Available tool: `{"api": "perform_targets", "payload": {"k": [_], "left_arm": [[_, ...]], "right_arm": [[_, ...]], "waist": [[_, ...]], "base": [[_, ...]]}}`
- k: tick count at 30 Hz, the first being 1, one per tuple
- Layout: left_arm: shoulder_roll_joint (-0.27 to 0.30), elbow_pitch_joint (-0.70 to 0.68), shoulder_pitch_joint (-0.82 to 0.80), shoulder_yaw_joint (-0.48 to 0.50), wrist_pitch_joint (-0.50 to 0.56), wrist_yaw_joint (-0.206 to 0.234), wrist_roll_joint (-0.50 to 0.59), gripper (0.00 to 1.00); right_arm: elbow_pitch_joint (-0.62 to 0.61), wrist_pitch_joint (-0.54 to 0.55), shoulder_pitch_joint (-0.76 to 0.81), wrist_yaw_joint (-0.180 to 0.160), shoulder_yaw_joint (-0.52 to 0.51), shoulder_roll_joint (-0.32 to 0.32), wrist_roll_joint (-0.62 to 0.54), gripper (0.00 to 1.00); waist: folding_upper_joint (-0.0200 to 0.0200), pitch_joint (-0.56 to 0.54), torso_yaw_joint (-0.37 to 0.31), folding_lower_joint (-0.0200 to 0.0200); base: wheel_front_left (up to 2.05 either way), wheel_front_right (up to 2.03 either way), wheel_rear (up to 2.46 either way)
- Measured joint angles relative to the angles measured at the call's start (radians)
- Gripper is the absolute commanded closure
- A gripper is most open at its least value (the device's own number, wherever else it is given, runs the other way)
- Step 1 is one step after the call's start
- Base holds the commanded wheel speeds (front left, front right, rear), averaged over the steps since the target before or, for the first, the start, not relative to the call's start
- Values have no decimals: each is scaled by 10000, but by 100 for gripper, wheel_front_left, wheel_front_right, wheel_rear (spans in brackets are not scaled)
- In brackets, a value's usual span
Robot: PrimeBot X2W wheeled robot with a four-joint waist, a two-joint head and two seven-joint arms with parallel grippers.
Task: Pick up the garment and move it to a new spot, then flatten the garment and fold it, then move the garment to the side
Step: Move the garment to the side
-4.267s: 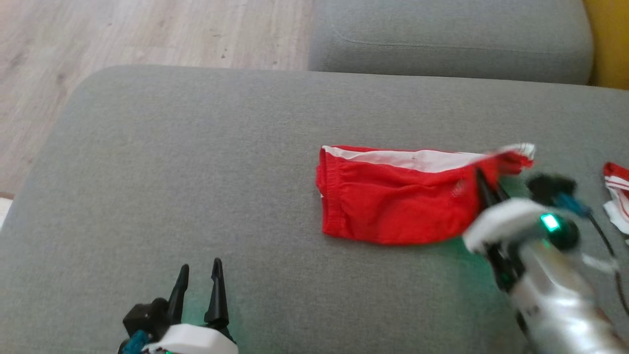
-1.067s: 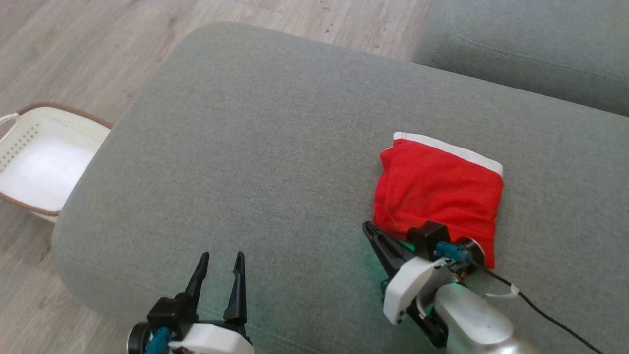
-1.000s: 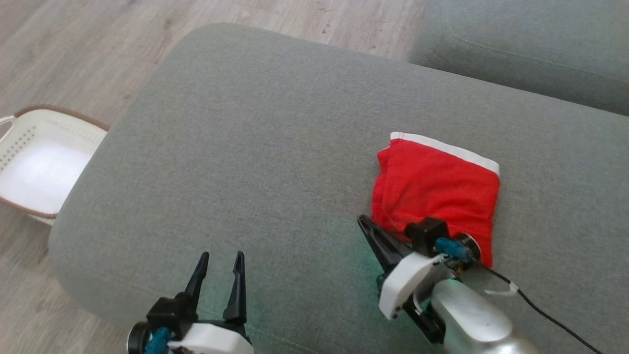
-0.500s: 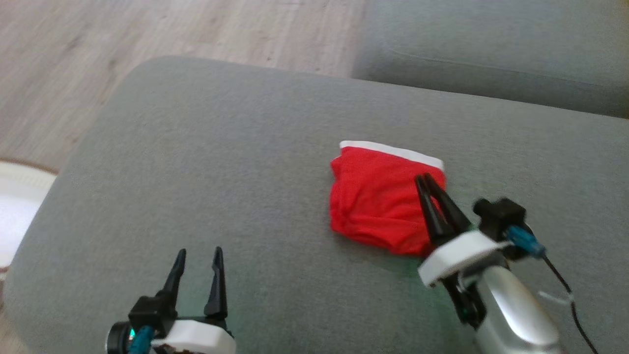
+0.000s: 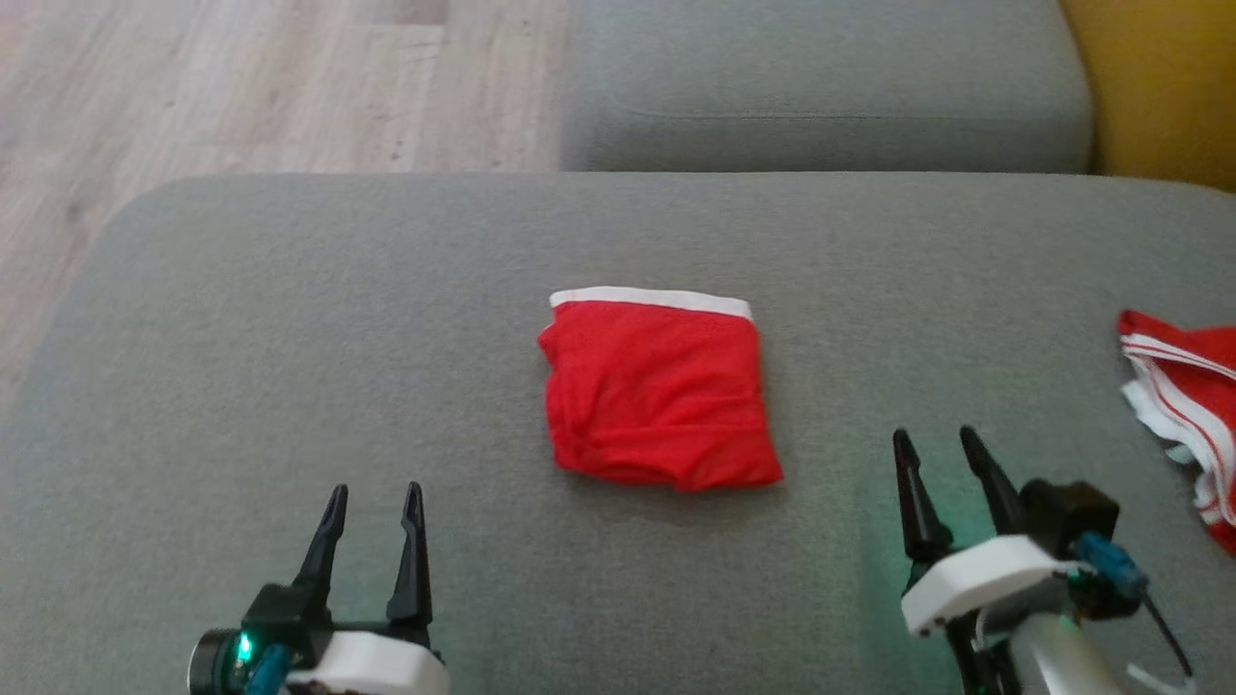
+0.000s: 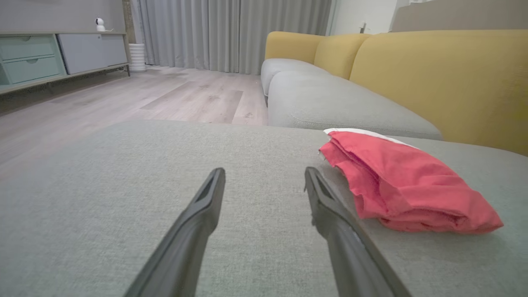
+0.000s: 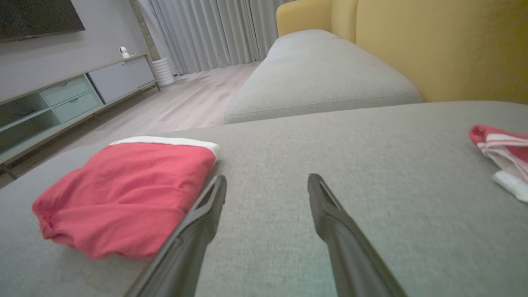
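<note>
From my station, the folded red fabric garment with a white waistband (image 5: 657,391) lies flat near the middle of the grey upholstered sofa cushion (image 5: 290,338), its white band along the 12 o'clock edge. Both tools are clear of it. The left end effector (image 5: 375,492) hovers at about 8 o'clock from the garment, fingers spread wide and holding nothing. The right end effector (image 5: 935,437) sits at about 4 o'clock, also spread wide and empty.

I judge the fold done, with the move to the side left, and that is where I see trouble. The 6 o'clock edge looks puffy and loose in the wrist views, with layers bunched rather than crisp. If I pinch only the top layer there, the stack can peel open as I lift. Dragging it instead may roll the lower layers against the cushion's coarse weave. The cushion is soft, so pressing down to get under the stack could sink the fingers and wrinkle the fold.

A crumpled red and white striped cloth (image 5: 1173,405) lies at 3 o'clock, near the cushion's edge. Carrying the garment that way risks tangling the two.
</note>
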Motion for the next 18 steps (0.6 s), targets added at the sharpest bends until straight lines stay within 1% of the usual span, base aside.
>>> {"api": "perform_targets", "payload": {"k": [5, 9, 14, 18], "left_arm": [[-2, -81, 296, 2, 0, 84, 46, 0], [0, -81, 347, -59, 0, 86, 86, 0], [0, -81, 333, -194, 0, 82, 84, 0], [6, -244, 313, -522, 0, 69, 79, 0]], "right_arm": [[-8, 0, 369, 0, 38, 21, 2, 0], [8, 0, 403, 0, 69, 23, 17, 0], [46, 0, 392, 0, 130, 23, 10, 0], [234, 2, 249, 0, 581, 36, 44, 0]], "waist": [[0, -46, -408, 0], [0, -91, -588, 0], [0, -58, -499, 0], [0, 130, -267, 0]], "base": [[0, 0, 0], [0, 0, 0], [0, 0, 0], [0, 0, 0]]}}
